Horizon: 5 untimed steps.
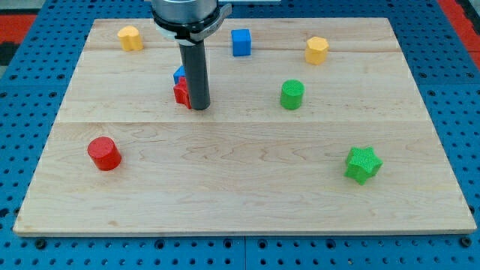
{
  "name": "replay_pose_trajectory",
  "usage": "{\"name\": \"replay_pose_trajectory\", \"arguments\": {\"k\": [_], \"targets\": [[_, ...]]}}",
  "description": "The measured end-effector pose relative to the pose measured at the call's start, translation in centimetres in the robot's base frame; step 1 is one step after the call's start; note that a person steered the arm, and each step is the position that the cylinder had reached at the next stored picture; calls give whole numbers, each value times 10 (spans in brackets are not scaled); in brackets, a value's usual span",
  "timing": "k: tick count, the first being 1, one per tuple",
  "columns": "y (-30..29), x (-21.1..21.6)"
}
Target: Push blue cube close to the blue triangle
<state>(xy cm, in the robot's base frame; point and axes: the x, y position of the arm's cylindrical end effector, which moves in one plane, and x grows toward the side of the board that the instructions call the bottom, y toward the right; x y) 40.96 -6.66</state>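
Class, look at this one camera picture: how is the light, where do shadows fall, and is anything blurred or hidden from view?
Camera view: even, soft light with no glare on the wooden board; small faint shadows under the red cylinder and green star; focus is sharp throughout; the rod hides part of the blue triangle and the red block, with my tip just to their right.

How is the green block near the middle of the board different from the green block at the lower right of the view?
The green cylinder is round with a flat top; the green star has a pointed outline. The green cylinder stands near the view's centre right, closer to my tip; the green star lies toward the view's bottom right, near the board's edge. The green cylinder looks a little smaller in the view than the green star. Both share one green colour, and neither touches another block.
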Motion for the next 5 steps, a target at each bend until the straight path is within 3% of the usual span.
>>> {"name": "replay_pose_trajectory", "arguments": {"k": [1,3,5], "targets": [[-15,11],[-122,-6],[-123,-51]]}}
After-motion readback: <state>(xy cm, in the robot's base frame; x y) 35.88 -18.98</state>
